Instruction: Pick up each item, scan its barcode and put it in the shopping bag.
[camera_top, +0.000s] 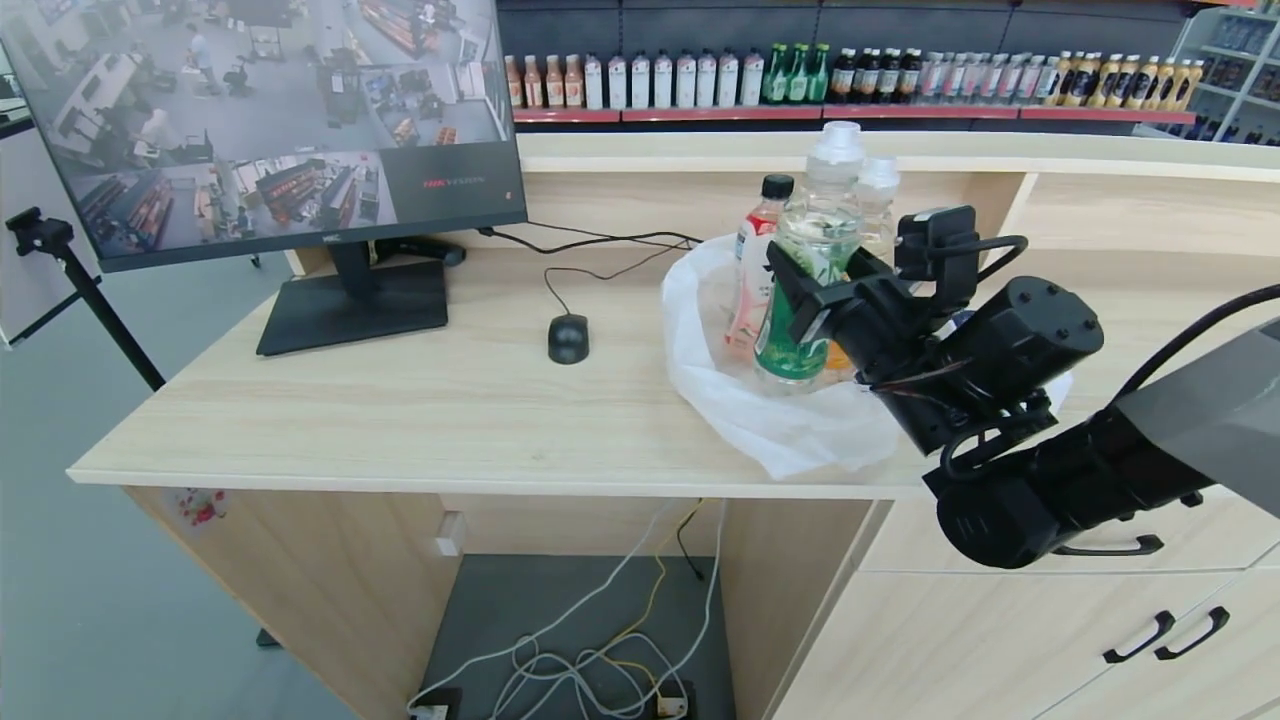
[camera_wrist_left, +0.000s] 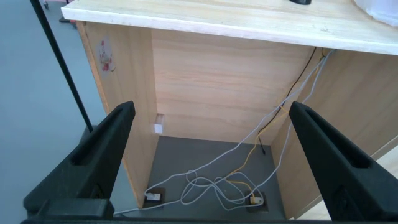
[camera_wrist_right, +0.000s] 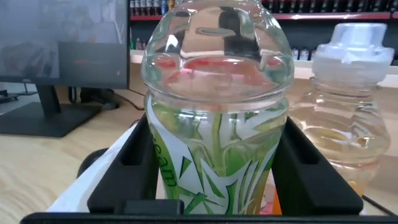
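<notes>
Bottle in the grip, folks: the green-labelled bottle (camera_top: 815, 260) stands upright with the right gripper (camera_top: 797, 297) clamped on it, one black finger on each side of the label band, just under the clear shoulder. From the right wrist view the bottle sits squarely between the two fingers, label facing the camera, clear liquid above. Its lower end is down inside the open mouth of the white shopping bag (camera_top: 745, 410), which lies crumpled on the right part of the wooden counter (camera_top: 450, 400); whether the base touches the bag's floor I cannot tell. Two companions are in the bag as well: a pink-drink bottle (camera_top: 752, 270) with a black cap just to the left, and a pale-drink bottle (camera_top: 878, 205) with a white cap just beyond on the far right. Over on the left, the left gripper (camera_wrist_left: 211, 162) hangs low in front of the counter's open bay, fingers spread wide and holding nothing, cables (camera_wrist_left: 217, 186) on the floor beyond it. A monitor (camera_top: 270, 120) stands far left, a mouse (camera_top: 568, 338) mid-counter.
</notes>
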